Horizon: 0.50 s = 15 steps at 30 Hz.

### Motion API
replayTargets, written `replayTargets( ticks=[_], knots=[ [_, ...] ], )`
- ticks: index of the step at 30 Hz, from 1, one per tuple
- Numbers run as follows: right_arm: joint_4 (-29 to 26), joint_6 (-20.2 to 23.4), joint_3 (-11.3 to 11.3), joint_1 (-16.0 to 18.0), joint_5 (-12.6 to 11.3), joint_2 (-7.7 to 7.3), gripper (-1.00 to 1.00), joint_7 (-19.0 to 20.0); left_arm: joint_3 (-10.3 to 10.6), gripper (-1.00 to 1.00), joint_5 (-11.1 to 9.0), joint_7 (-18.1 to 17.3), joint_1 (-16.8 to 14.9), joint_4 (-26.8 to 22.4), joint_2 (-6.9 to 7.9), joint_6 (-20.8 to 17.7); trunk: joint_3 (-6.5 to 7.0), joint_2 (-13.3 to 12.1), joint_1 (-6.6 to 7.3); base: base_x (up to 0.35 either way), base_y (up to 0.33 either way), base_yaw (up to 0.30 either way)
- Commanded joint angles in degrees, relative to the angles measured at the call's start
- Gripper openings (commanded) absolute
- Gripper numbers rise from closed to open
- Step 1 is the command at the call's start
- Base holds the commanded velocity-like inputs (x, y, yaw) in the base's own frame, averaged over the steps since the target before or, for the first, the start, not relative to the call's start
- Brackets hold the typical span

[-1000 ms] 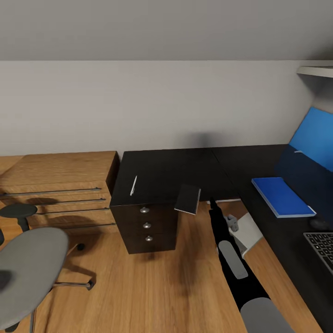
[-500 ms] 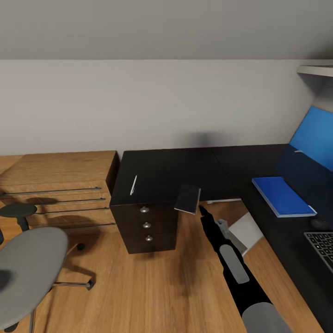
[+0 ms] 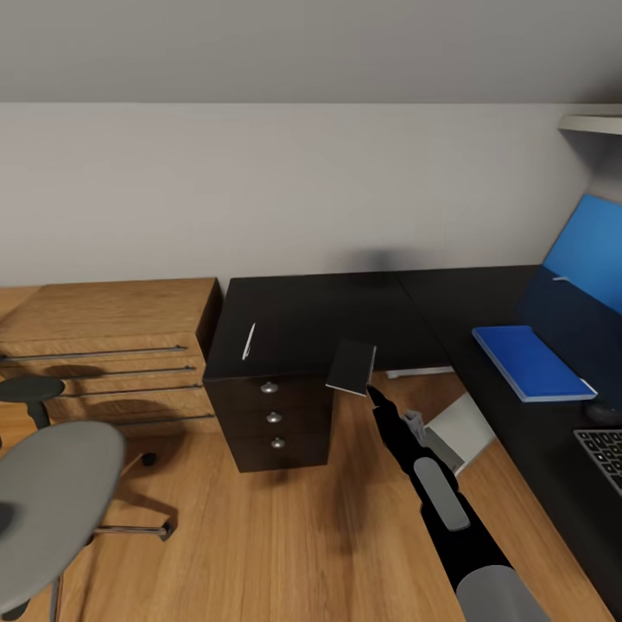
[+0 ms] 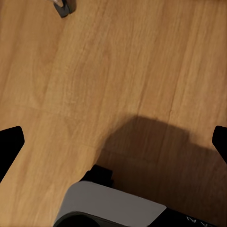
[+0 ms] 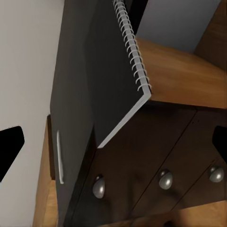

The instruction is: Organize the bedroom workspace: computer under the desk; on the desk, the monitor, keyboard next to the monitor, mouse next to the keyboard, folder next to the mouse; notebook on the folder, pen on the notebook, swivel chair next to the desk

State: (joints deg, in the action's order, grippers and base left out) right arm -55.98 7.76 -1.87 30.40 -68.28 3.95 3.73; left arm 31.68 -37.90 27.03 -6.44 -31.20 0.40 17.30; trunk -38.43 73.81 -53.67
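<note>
The notebook (image 3: 352,369), dark-covered with a pale edge, lies on the black desk (image 3: 345,311), its corner overhanging the front edge beside the drawer unit (image 3: 274,419). My right gripper (image 3: 373,396) hangs just below and in front of that corner. In the right wrist view the gripper (image 5: 113,146) is open, and the spiral-bound notebook (image 5: 113,71) lies ahead of the fingers. The pen (image 3: 249,341) rests on the desk's left end. On the right wing are the blue folder (image 3: 531,363), mouse (image 3: 600,413) and keyboard (image 3: 605,453). The swivel chair (image 3: 52,501) stands at the lower left. My left gripper (image 4: 113,144) is open over bare floor.
A light-wood low chest of drawers adjoins the desk's left end. The white computer case (image 3: 458,428) stands beside my right arm. A blue panel (image 3: 592,246) rises at the far right under a shelf (image 3: 592,125). Open wood floor (image 3: 285,536) lies between chair and desk.
My right arm has swung left, bringing the gripper from beside the computer case up to the notebook's overhanging corner. The head view shifted slightly. The notebook has not moved.
</note>
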Motion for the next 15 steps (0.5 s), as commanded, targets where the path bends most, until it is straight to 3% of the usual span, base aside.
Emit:
replayTargets(
  ticks=[1,6,7,10,11,13,15],
  knots=[
    [0.0,0.2,0.1,0.0,-0.5,-0.15,1.0,0.1,0.5,1.0,-0.5,0.4,-0.1,0.0,0.05,0.4,-0.23,0.4,-0.22,0.0,0.0,0.0],
    [-0.2,2.3,0.7,0.1,-2.5,-1.07,1.0,0.0,0.5,1.0,-0.5,0.4,-0.1,0.0,0.04,0.3,-1.13,2.4,-1.32,0.0,0.0,0.0],
    [-0.1,6.1,0.7,0.2,-3.9,-2.19,1.0,-0.3,0.5,1.0,-0.5,0.4,-0.1,0.0,0.04,0.3,-1.31,2.8,-1.54,0.0,0.0,0.0],
    [0.0,13.3,0.8,0.4,-4.5,-4.63,1.0,-0.3,0.5,1.0,-0.5,0.4,-0.1,0.0,0.04,0.3,-1.84,4.1,-2.2,0.0,0.0,0.0],
    [-0.1,18.3,0.9,0.4,-4.8,-6.21,1.0,0.1,0.5,1.0,-0.5,0.4,-0.1,0.0,0.08,0.3,-2.02,4.5,-2.42,0.0,0.0,0.0],
    [0.4,21.8,1.0,0.4,-4.9,-7.42,1.0,1.0,0.5,1.0,-0.5,0.4,-0.1,0.0,0.1,0.3,-2.38,5.3,-2.86,0.0,0.0,0.0],
    [1.2,22.7,1.0,0.4,-5.0,-7.79,1.0,1.3,0.5,1.0,-0.5,0.4,-0.1,0.0,0.07,0.3,-2.74,6.1,-3.3,0.0,0.0,0.0]
  ],
)
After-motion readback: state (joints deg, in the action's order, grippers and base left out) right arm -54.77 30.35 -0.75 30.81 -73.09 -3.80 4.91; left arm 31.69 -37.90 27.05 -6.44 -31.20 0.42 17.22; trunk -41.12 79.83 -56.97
